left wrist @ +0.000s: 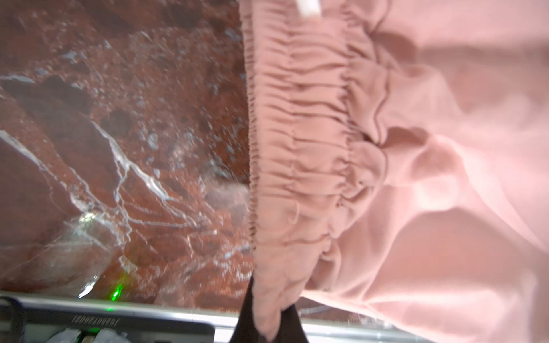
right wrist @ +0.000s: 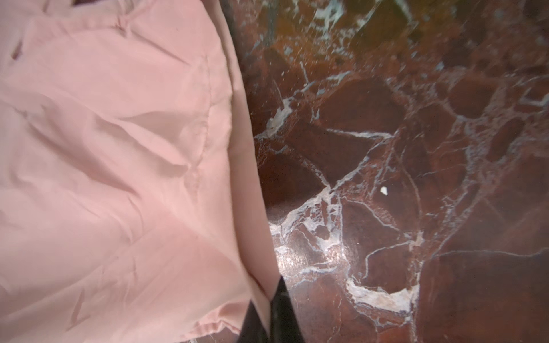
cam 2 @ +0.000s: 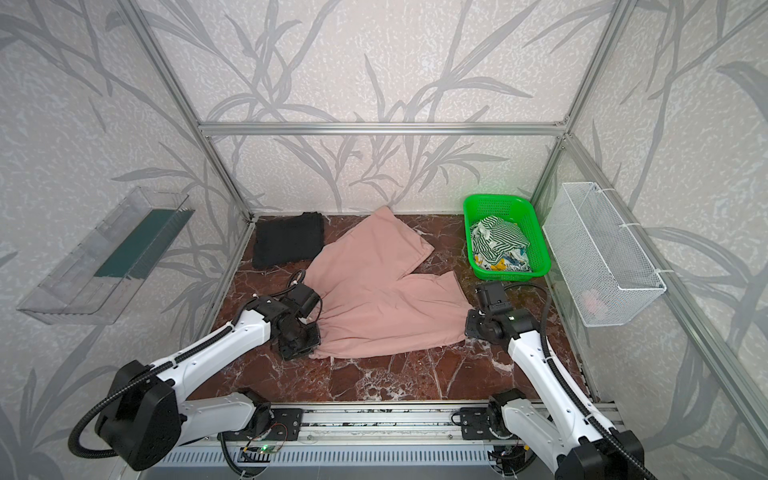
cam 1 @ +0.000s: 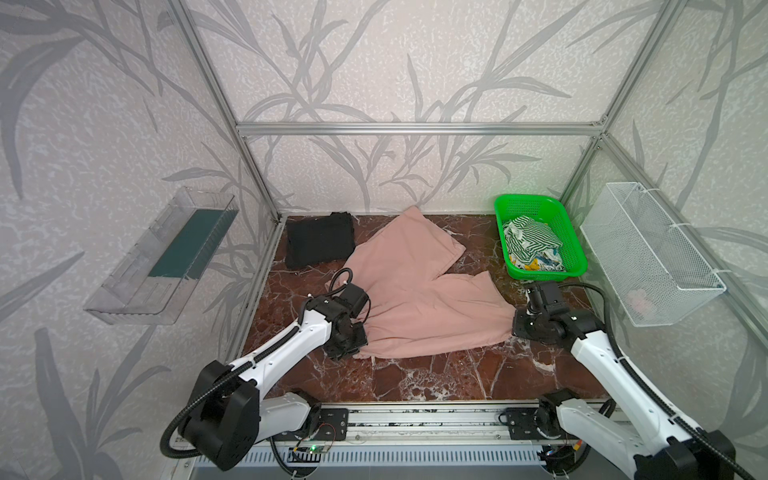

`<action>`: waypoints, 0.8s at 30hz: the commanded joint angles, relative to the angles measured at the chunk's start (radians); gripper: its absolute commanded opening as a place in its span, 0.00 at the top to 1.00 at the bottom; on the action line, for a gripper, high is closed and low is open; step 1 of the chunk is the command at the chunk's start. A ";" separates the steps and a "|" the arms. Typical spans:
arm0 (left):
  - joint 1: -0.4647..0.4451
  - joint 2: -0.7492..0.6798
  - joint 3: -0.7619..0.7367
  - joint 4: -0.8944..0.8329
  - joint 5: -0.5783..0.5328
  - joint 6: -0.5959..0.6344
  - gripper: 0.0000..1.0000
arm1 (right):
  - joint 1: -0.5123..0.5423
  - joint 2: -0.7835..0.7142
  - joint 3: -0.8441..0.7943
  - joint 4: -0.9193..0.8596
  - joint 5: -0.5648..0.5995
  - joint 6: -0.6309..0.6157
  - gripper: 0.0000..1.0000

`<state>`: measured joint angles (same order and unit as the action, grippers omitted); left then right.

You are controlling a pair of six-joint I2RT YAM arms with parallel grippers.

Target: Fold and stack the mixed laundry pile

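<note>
The dusty-pink shorts [cam 1: 415, 299] [cam 2: 374, 299] lie spread on the red marble table. My left gripper [cam 1: 355, 353] [cam 2: 311, 354] [left wrist: 269, 311] is shut on the near-left corner of their gathered waistband [left wrist: 297, 133]. At the shorts' right edge [right wrist: 104, 163], my right gripper [cam 1: 511, 334] [cam 2: 467, 332] [right wrist: 269, 306] is shut on the hem corner. A folded black T-shirt [cam 1: 320, 243] [cam 2: 289, 243] rests at the back left. The green-and-white striped cloth [cam 1: 528, 239] [cam 2: 496, 237] and the multicoloured printed piece [cam 1: 540, 262] [cam 2: 509, 262] lie crumpled together.
Both crumpled pieces sit in a green plastic basket [cam 1: 528, 205] [cam 2: 498, 205] at the back right. A white wire basket [cam 1: 648, 253] hangs on the right wall and a clear plastic tray [cam 1: 162, 257] on the left wall. A metal rail [cam 1: 415, 419] runs along the table's front edge.
</note>
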<state>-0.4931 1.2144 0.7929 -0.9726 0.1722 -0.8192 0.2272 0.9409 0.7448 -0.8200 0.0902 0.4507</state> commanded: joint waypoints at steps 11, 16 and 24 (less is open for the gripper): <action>-0.296 -0.056 0.103 -0.224 0.253 0.049 1.00 | -0.005 -0.098 0.334 -0.193 0.220 -0.130 1.00; -0.455 -0.055 0.153 -0.099 0.332 -0.039 1.00 | -0.005 -0.096 0.452 -0.209 0.294 -0.241 1.00; -0.469 -0.128 0.097 0.023 0.298 -0.132 1.00 | -0.001 0.086 0.590 -0.078 0.187 -0.342 1.00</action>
<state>-0.9741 1.1286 0.9199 -0.9775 0.4988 -0.8898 0.2272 0.9497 1.2930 -0.9806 0.3305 0.1612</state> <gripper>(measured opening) 0.047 0.049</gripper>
